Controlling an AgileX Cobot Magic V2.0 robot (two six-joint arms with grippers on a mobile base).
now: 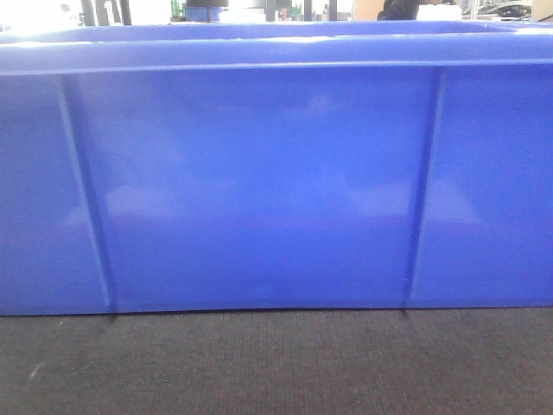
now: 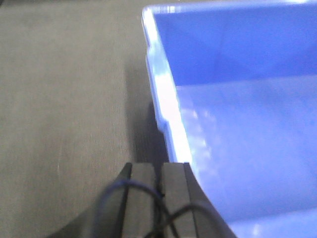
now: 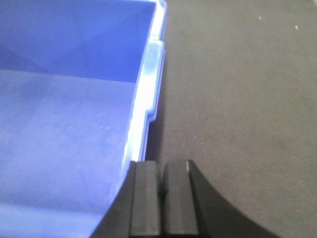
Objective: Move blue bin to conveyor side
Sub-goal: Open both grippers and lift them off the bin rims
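Dark grey carpeted table (image 1: 276,363) carries the large glossy royal-blue ribbed plastic bin (image 1: 259,190), left claw (image 2: 161,171) and right claw (image 3: 161,168) both pinched together outside its side rims, no conveyor visible, so I judge the move barely started.

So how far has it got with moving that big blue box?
Both arms look positioned: the left gripper sits at one side rim of the glossy royal-blue plastic bin, the right gripper at the opposite rim. The bin rests on dark carpet. No conveyor shows, so the move remains.

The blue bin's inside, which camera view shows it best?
The left wrist view: it looks down past the rim onto the blue bin's floor and far wall. The right wrist view shows similar interior; the front view shows only its ribbed outer wall.
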